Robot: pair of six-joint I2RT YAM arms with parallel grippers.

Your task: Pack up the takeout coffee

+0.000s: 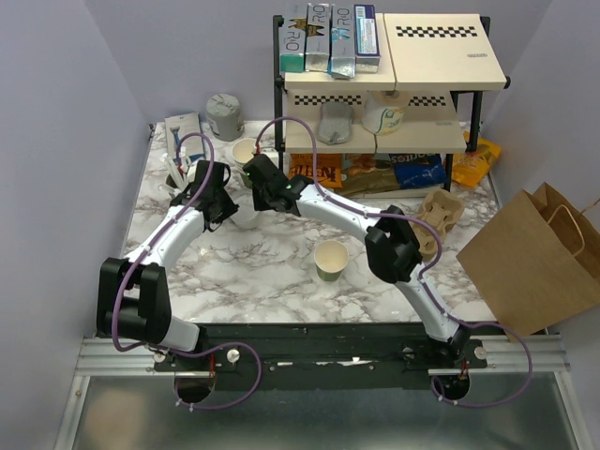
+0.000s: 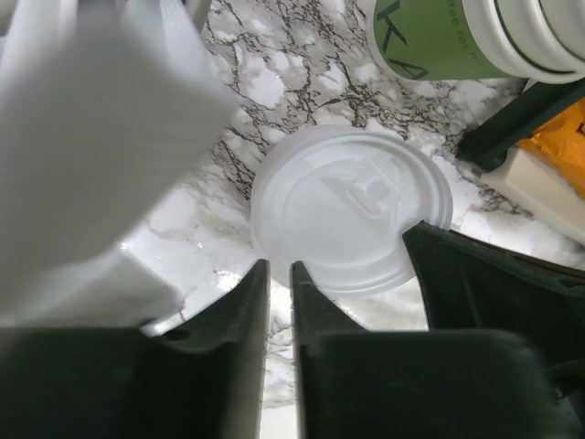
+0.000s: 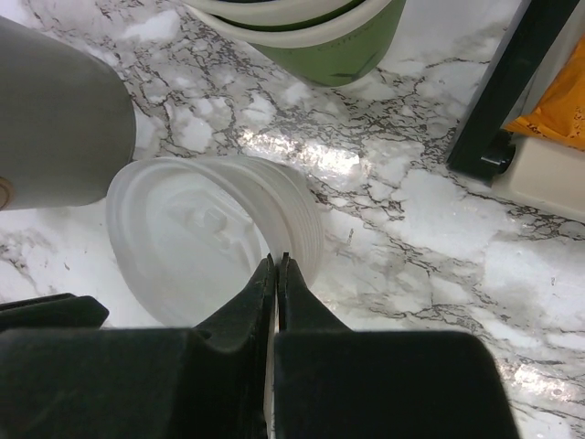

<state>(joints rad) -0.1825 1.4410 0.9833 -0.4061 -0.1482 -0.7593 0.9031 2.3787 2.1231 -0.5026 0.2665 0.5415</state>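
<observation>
The takeout coffee cup (image 1: 331,260), cream over a green band, stands open-topped and lidless mid-table, away from both grippers. A stack of white plastic lids (image 3: 215,233) lies on the marble at the back left. My right gripper (image 3: 276,261) is shut on the rim of the top lid, which shows tilted in the right wrist view. In the left wrist view my left gripper (image 2: 279,273) sits at the near edge of the lids (image 2: 352,210), its jaws a narrow gap apart with nothing between them. Both grippers (image 1: 225,208) (image 1: 265,187) crowd together there.
A stack of lidless cream-and-green cups (image 1: 246,150) and a grey cup (image 1: 225,114) stand just behind the lids. A black shelf rack (image 1: 389,84) with snack packets is at the back. A pulp cup carrier (image 1: 439,214) and a brown paper bag (image 1: 539,258) are on the right.
</observation>
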